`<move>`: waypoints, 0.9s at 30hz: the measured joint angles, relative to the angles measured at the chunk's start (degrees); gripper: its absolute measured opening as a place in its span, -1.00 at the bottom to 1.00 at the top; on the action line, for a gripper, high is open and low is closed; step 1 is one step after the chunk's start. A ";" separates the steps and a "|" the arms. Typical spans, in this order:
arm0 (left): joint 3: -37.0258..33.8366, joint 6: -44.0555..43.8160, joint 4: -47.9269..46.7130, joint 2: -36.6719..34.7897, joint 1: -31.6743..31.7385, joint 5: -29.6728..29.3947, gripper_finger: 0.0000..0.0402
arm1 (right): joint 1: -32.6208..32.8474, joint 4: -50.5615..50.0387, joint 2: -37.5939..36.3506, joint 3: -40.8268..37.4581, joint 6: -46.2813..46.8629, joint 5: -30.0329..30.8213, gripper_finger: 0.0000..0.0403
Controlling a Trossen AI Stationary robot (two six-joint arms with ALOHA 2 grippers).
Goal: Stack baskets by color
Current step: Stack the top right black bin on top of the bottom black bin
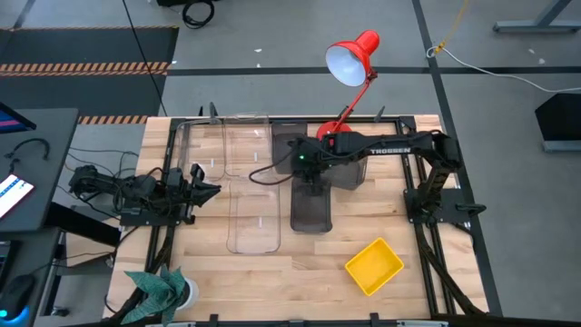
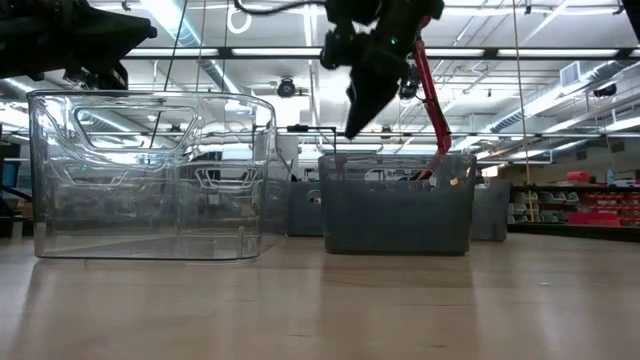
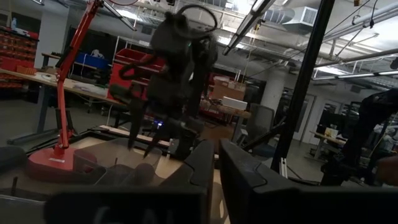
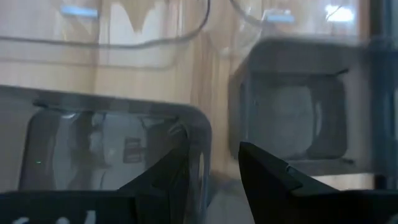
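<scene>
Three dark grey baskets stand mid-table: one point(image 1: 310, 211) nearer the front, one point(image 1: 349, 171) under my right arm, one point(image 1: 285, 145) farther back. Clear baskets point(image 1: 253, 218) point(image 1: 245, 141) sit to their left, resting on their bottoms. A single yellow basket point(image 1: 374, 266) lies at the front right. My right gripper point(image 4: 214, 168) is open and hangs above the grey baskets point(image 2: 395, 205), its fingers over one basket's corner wall point(image 4: 196, 134) without touching it. My left gripper point(image 3: 217, 174) is shut, parked at the table's left edge point(image 1: 195, 182).
A red desk lamp point(image 1: 349, 64) stands with its base point(image 1: 331, 132) at the table's far edge, close behind my right arm. A green bundle point(image 1: 159, 291) sits at the front left corner. Bare wood point(image 1: 300, 272) shows along the front, between that bundle and the yellow basket.
</scene>
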 joint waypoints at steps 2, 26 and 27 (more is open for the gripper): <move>-0.01 0.00 0.00 -0.01 -0.01 0.00 -0.83 | -0.46 0.95 0.02 -2.09 -0.10 -0.93 -0.29; -0.01 0.00 0.00 -0.01 -0.02 0.00 -0.84 | -12.70 -6.84 0.02 -4.89 14.09 7.46 -0.29; 0.00 0.00 0.00 0.00 -0.02 0.00 -0.85 | -13.56 -7.25 0.02 -5.02 14.02 7.48 -0.29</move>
